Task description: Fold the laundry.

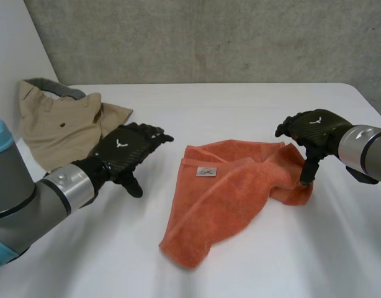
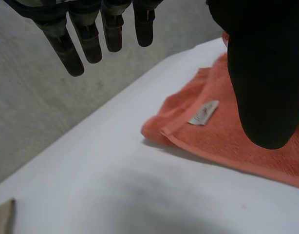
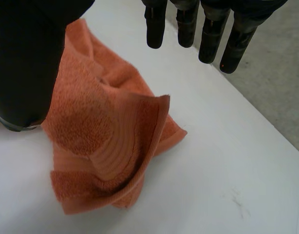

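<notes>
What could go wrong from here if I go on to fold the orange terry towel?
1. The orange terry towel lies crumpled, and its end under the open right hand is bunched in layers: a pinch there may catch several layers instead of one corner.
2. The beige cloth garment lies close beside the left arm, behind the open left hand; a wide sweep could drag it.

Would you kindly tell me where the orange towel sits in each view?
Head view: the orange towel lies mid-table, between the left hand and the right hand.
Left wrist view: its labelled corner lies beside the hand's thumb.
Right wrist view: its bunched end lies beside the thumb.
Shared landmark: the white table.
</notes>
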You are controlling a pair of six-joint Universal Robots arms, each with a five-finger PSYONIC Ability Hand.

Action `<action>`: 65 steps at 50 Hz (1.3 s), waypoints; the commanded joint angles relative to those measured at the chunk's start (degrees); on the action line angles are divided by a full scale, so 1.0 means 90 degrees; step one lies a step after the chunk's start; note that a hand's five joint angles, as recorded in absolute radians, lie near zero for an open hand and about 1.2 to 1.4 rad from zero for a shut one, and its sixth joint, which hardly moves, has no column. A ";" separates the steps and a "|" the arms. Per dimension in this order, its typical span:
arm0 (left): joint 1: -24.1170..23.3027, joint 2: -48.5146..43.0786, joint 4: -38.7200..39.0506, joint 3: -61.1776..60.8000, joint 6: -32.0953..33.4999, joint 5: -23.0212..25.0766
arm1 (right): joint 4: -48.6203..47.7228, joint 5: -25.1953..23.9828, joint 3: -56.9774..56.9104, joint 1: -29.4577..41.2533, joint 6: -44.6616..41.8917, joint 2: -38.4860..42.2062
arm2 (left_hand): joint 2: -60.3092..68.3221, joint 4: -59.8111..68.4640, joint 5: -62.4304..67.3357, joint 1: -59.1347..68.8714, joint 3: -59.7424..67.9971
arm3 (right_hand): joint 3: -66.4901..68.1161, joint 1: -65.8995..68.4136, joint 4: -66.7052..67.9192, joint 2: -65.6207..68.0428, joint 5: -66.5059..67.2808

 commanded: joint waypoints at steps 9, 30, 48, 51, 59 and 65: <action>-0.0363 -0.0594 -0.0068 0.0011 0.0629 0.0076 | -0.0140 -0.0041 0.0067 0.0115 -0.0162 0.0575 | 0.0096 0.0103 -0.0045 0.0173 0.0048 | 0.1330 0.1374 0.1160 0.1263 0.1114; -0.0421 -0.0594 -0.0029 0.0099 0.0570 0.0047 | -0.0874 0.0047 -0.0099 0.0467 0.0259 0.0507 | 0.0021 0.0028 -0.0120 0.0098 -0.0027 | 0.7532 0.7575 0.7362 0.7465 0.7315; -0.0421 -0.0604 -0.0048 0.0041 0.0570 0.0047 | -0.0404 0.0057 0.0233 0.0457 0.0141 0.0721 | 0.0003 0.0010 -0.0139 0.0079 -0.0045 | 0.1258 0.1301 0.1088 0.1191 0.1042; -0.0411 -0.0613 -0.0048 0.0031 0.0570 0.0047 | -0.0648 0.0067 0.0233 0.0457 0.0151 0.0964 | 0.0003 0.0010 -0.0139 0.0079 -0.0045 | 0.1816 0.1860 0.1647 0.1749 0.1600; -0.0431 -0.0613 -0.0048 0.0001 0.0570 0.0047 | -0.0931 0.0096 -0.0108 0.0477 0.0249 0.1054 | 0.0003 0.0010 -0.0138 0.0080 -0.0045 | 0.7532 0.7575 0.7362 0.7465 0.7315; -0.0509 -0.0633 -0.0058 0.0040 0.0580 0.0057 | -0.0942 0.0194 -0.0226 0.0496 0.0317 0.0566 | -0.0147 -0.0139 -0.0288 -0.0070 -0.0194 | 0.7532 0.7575 0.7362 0.7465 0.7315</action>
